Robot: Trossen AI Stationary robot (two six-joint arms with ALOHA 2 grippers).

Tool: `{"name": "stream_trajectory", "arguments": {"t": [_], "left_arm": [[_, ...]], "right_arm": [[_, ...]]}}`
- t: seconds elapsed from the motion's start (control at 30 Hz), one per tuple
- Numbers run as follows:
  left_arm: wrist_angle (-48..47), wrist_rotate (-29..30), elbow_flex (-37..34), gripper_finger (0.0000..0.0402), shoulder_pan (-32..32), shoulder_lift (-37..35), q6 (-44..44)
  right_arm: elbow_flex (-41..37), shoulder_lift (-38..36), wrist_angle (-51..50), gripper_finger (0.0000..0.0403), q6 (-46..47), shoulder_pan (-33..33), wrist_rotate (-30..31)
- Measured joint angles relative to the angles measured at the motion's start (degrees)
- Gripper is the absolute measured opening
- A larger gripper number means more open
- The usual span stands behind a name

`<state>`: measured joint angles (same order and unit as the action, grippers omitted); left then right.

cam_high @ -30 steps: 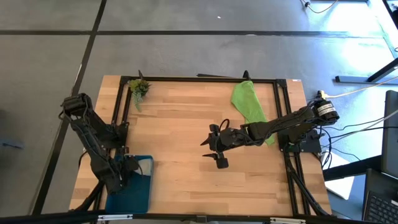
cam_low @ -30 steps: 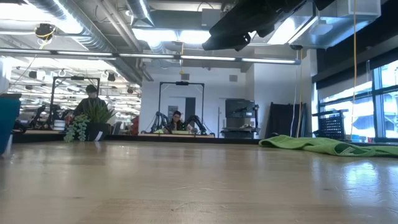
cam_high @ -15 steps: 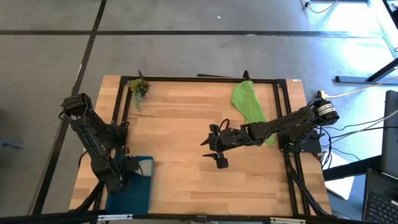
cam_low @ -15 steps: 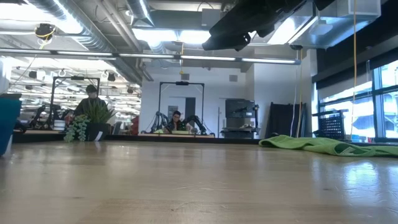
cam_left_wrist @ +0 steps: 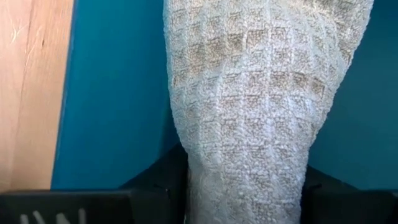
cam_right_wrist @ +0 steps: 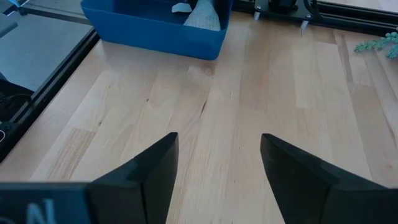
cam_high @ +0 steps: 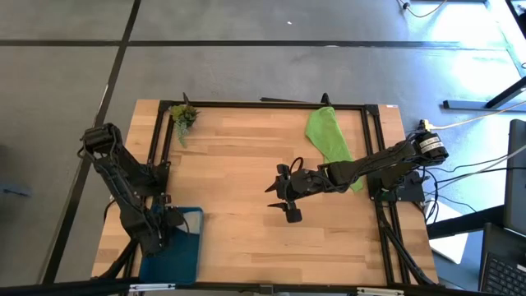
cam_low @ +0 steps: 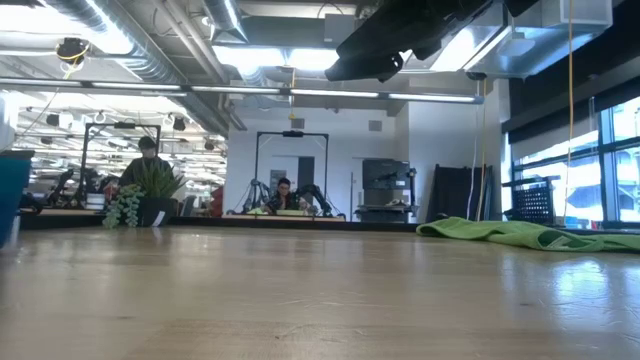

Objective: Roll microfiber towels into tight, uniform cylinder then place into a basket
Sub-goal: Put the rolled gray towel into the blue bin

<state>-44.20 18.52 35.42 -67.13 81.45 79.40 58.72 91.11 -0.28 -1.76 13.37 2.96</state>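
Note:
The grey towel, loosely bunched, is inside the teal basket at the table's near left. My left gripper reaches down into the basket and is shut on it. The right wrist view shows the towel's top sticking up above the basket's rim. The lime green towel lies flat and unrolled at the far right, its near end under my right arm. My right gripper hangs open above the table's middle, with nothing between its fingers. My left gripper has the grey towel pinched between its two fingers, one on each side of the towel. The fingers come steeply from above and point down into the basket. The towel runs on ahead of them over the basket's teal floor; whether it rests there I cannot tell.
A small green potted plant stands at the table's far left corner. A black frame rail runs along the far edge and the sides. Bare wood lies between the basket and my right gripper. People sit in the room beyond the table.

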Motion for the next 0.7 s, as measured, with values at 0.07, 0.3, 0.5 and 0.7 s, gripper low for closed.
{"name": "stream_trajectory", "arguments": {"t": [0.07, 0.3, 0.5, 0.7], "left_arm": [[0.25, 0.0, 0.0, 0.0166, 0.0, 0.0, 0.02], [0.53, 0.0, 0.0, 0.0223, 0.0, -0.02, 0.04], [0.69, 0.0, 0.07, 0.0283, 0.0, -0.04, 0.22], [0.83, 0.19, 0.09, 0.0353, 0.0, -0.07, 0.17]], "right_arm": [[0.0, 0.0, -0.01, 0.0228, -0.1, 0.0, 0.0], [0.0, 0.0, -0.01, 0.0228, -0.01, 0.0, 0.0], [0.0, 0.0, -0.01, 0.0228, 0.0, 0.01, 0.0], [0.0, 0.0, 0.01, 0.0228, 0.0, 0.02, 0.0]]}}
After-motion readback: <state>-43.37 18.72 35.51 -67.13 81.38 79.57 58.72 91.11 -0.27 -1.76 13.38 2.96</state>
